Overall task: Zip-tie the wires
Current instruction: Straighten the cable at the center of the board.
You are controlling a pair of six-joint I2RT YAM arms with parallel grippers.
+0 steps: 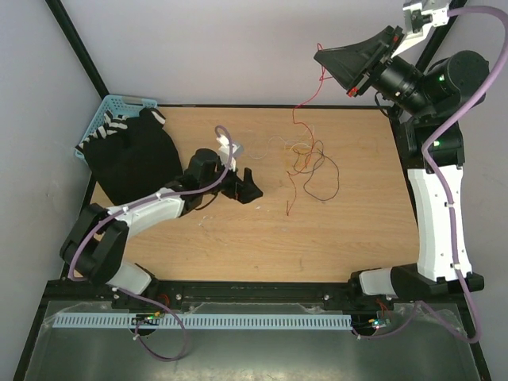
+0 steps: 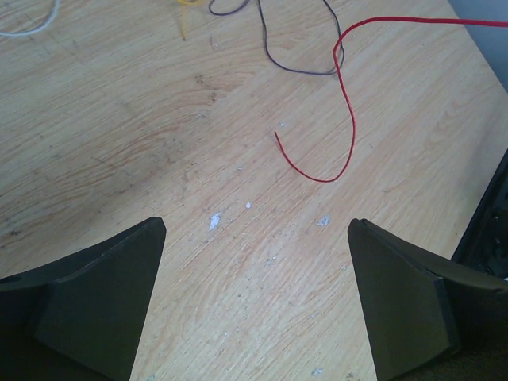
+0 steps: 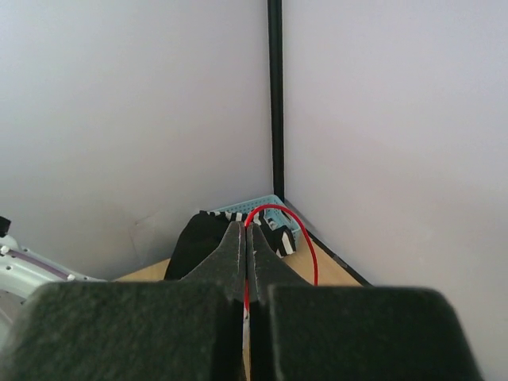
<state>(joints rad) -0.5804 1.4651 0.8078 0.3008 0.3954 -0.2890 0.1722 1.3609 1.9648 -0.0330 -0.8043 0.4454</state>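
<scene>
Wooden table (image 1: 238, 246): wires (image 1: 308, 161) tangled right of centre; black cloth (image 1: 131, 159) over blue basket (image 1: 101, 121), far-left corner.

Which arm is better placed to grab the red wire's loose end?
Probably the left claw: open, low, the end of the red wire just ahead. The right claw: high, shut on it.

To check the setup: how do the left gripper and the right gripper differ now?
The left gripper is open and empty; the right gripper is shut on a red wire. The left gripper is low over the table; the right gripper is high above it. Both are black.
</scene>
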